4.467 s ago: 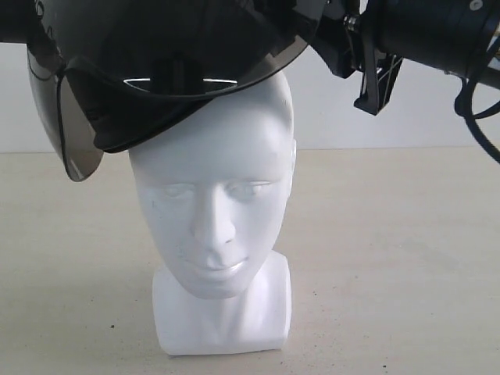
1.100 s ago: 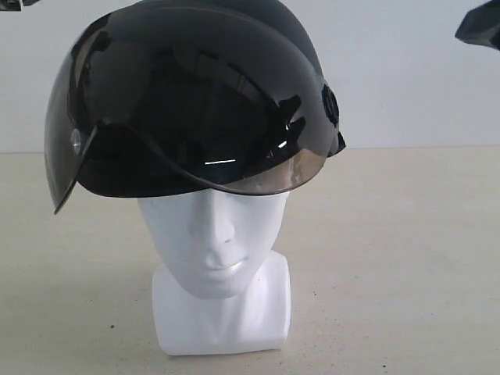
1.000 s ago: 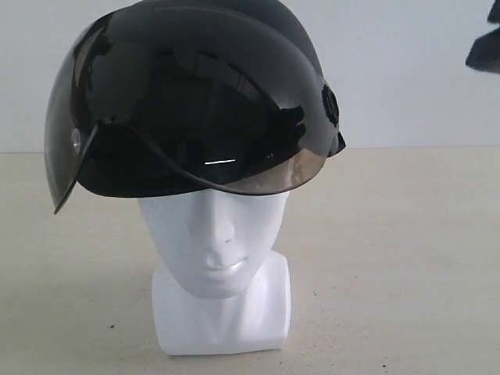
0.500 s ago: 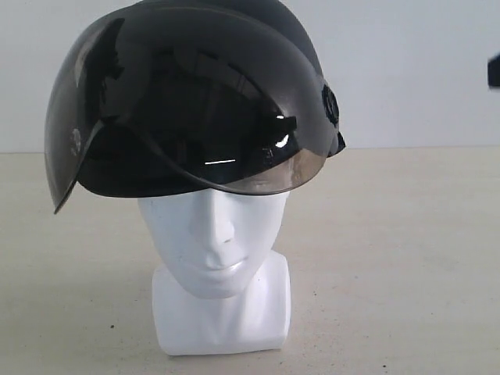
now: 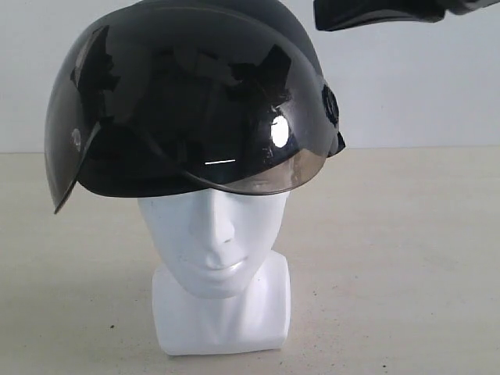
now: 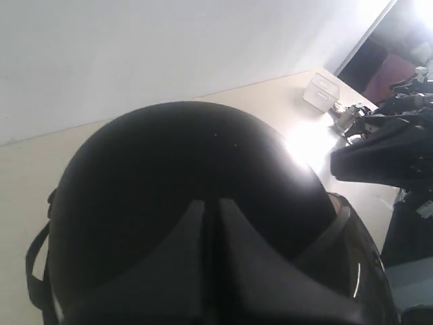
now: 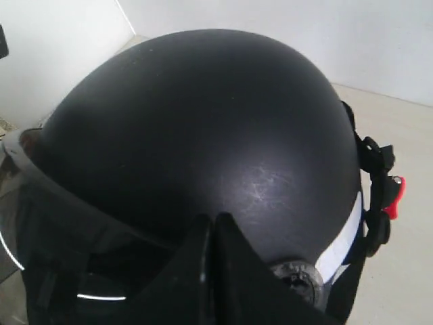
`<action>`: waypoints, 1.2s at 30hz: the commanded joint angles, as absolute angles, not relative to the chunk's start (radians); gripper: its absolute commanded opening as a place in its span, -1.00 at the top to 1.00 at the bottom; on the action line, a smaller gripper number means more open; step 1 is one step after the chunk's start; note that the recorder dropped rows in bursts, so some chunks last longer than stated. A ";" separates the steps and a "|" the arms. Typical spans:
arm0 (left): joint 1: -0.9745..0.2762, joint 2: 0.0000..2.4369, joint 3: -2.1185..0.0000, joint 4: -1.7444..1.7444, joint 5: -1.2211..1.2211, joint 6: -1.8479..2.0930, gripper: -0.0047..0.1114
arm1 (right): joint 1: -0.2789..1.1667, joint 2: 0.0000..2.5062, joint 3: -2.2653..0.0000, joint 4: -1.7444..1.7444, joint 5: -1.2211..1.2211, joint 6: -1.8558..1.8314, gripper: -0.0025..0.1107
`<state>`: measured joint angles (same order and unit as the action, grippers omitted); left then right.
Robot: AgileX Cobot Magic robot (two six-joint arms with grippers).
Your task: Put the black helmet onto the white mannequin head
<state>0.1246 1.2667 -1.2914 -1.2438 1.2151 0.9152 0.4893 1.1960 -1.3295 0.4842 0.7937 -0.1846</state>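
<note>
Low in the centre of the exterior frame stands the white mannequin head (image 5: 223, 297), nose and lips showing, eyes and crown covered. The black helmet (image 5: 195, 101) sits on it, hanging toward the frame's left with the visor slanted. The placing step looks done. What remains, by this reading, is either a gentle nudge to square it or a clean retreat upward. Over the shell, the left gripper (image 6: 211, 203) and right gripper (image 7: 211, 220) both have fingers pressed together, grasping nothing. Behind lie the pale table (image 5: 406, 234) and the wall (image 5: 406, 94).
</note>
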 commanded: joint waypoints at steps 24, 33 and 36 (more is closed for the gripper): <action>0.034 1.254 -1.162 -1.259 1.221 0.969 0.84 | 0.489 1.327 -1.338 0.776 0.804 -0.358 0.96; -0.023 1.254 -1.162 -1.235 1.221 0.959 0.84 | 0.489 1.325 -1.338 0.776 0.956 -0.358 0.96; -0.048 1.254 -1.162 -1.203 1.221 0.959 0.84 | 0.489 1.325 -1.338 0.776 0.978 -0.354 0.96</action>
<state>-0.0214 1.2570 -1.1672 -1.2433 1.2070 0.9609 0.4893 1.3031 -1.3532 0.8177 0.8569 -0.3525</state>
